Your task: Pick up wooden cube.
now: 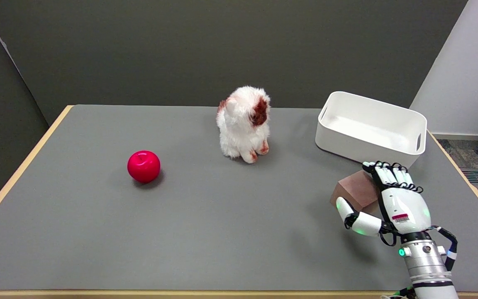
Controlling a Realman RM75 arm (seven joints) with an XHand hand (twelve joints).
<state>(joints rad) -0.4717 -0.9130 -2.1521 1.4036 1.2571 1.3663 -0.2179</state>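
Observation:
A brown wooden cube (356, 192) is held above the grey table (222, 232) at the right, just in front of the white bin. My right hand (392, 203) reaches in from the lower right and stands around the cube. Its straight fingers (388, 174) lie along the cube's right side, and the thumb (347, 211) is at the cube's near left corner. The fingers and thumb are closed on the cube, which is held up off the table. The hand hides the cube's right face.
A white plastic bin (369, 126) stands at the back right, close behind the cube. A white and brown plush toy (244, 123) sits at the back middle. A red apple (143, 166) lies to the left. The table's right edge (471, 187) runs near the hand.

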